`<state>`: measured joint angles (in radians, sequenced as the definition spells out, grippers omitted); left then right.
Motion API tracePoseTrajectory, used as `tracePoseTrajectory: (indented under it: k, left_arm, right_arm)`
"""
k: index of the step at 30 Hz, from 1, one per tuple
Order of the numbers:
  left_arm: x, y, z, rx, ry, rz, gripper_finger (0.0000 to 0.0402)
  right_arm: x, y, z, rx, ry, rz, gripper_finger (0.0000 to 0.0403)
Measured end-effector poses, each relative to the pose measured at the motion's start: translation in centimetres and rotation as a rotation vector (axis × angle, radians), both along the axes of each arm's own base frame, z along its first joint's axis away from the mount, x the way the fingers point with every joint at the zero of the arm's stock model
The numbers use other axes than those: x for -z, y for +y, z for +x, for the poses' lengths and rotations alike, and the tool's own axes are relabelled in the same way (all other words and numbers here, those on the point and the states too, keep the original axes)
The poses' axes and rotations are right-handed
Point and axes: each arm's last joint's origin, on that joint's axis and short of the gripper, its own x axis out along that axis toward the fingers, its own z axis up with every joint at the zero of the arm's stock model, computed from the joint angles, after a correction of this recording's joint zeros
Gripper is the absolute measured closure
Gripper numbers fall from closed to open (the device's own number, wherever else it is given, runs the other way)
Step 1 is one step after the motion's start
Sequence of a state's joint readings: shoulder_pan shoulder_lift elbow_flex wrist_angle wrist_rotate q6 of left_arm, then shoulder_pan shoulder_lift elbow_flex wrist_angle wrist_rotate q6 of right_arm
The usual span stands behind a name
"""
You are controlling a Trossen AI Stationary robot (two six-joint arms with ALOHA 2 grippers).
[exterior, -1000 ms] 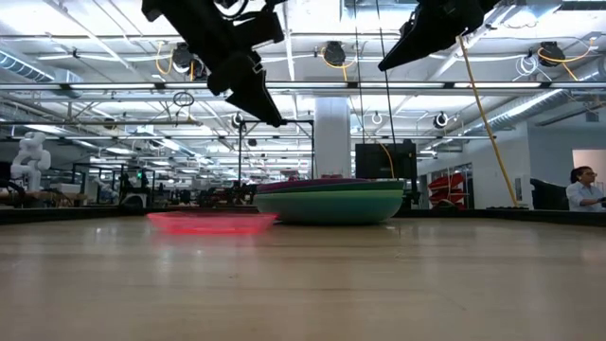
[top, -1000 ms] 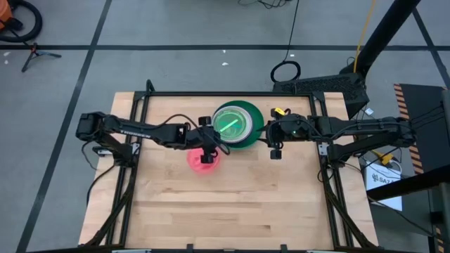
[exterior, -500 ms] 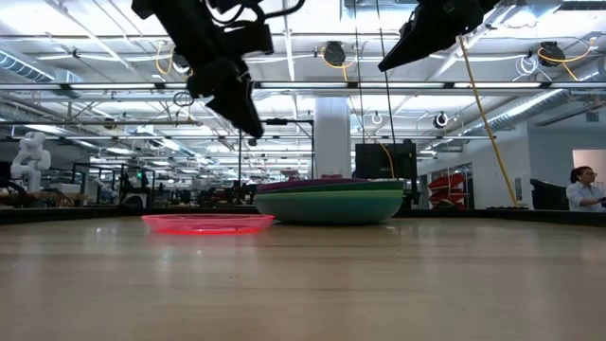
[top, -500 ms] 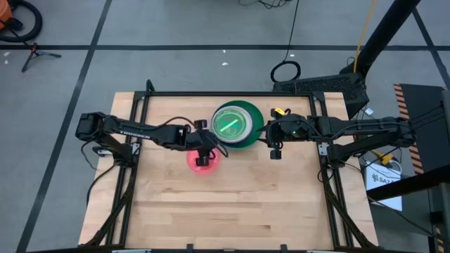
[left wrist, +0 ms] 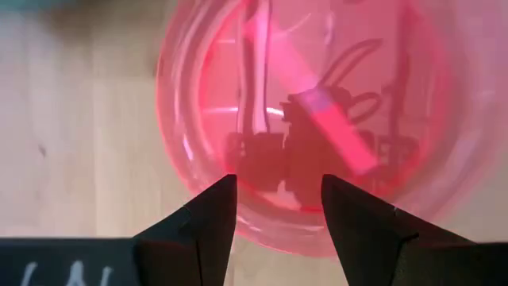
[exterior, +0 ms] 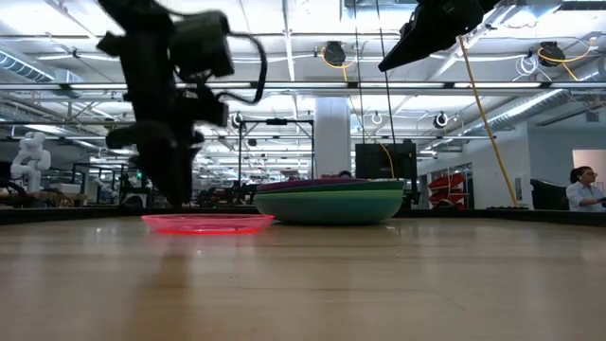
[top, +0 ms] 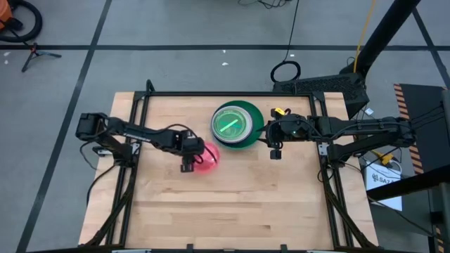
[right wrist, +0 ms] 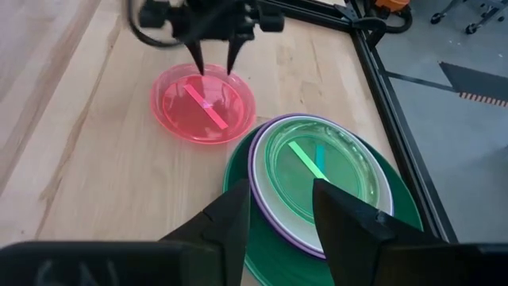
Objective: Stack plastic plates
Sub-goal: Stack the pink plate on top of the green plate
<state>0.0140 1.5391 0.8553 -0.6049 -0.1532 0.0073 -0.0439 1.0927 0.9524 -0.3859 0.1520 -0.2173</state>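
Note:
A small translucent pink plate (top: 207,156) (exterior: 208,224) (left wrist: 302,103) (right wrist: 205,102) lies flat on the table, just left of and nearer than the stack. The stack (top: 235,125) (exterior: 331,204) (right wrist: 317,183) has a dark green plate at the bottom. Mint, teal, purple and white plates sit above it, with a translucent lime one on top. My left gripper (top: 187,167) (exterior: 175,199) (left wrist: 278,187) (right wrist: 214,67) is open and points down, low over the pink plate's left rim. My right gripper (top: 275,153) (right wrist: 282,210) is open and hovers high, right of the stack. My left gripper's open fingers (left wrist: 218,214) stand close over the pink plate's left rim (left wrist: 270,230), coming from above and pointing down. I cannot tell whether they touch it. The plate lies flat on the table.
A small yellow object (top: 280,111) sits on my right gripper's arm. Black frame rails (top: 133,140) run along the table's left and right sides. The near half of the wooden table (top: 232,211) is bare. A person (exterior: 582,189) sits far back in the room.
My left gripper has moved from above the gap between the pink plate and the stack toward the table's left edge and down. It has tipped from a slant to point straight down at the plate's left rim. The pink plate and the stack have stayed where they were.

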Motion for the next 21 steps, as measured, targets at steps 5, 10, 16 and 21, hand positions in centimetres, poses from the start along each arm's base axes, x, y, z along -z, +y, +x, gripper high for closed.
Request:
tracePoseTrajectory:
  k: [5,10,16,21]
  left_arm:
    - [2.0,1.1,-0.9,-0.106,-0.029,-0.017,0.0211]
    - [2.1,1.3,-1.0,-0.120,-0.029,-0.019,0.0211]
    - [1.4,1.3,-1.3,-0.116,-0.043,-0.014,0.0211]
    - [0.9,1.7,-1.7,-0.128,-0.036,0.007,0.0211]
  right_arm:
    - [0.0,0.0,0.0,0.000,0.000,0.000,0.0273]
    - [0.0,0.0,0.0,0.000,0.000,0.000,0.0273]
    - [0.0,0.0,0.0,0.000,0.001,0.000,0.0273]
    - [0.0,0.0,0.0,0.000,0.002,0.000,0.0273]
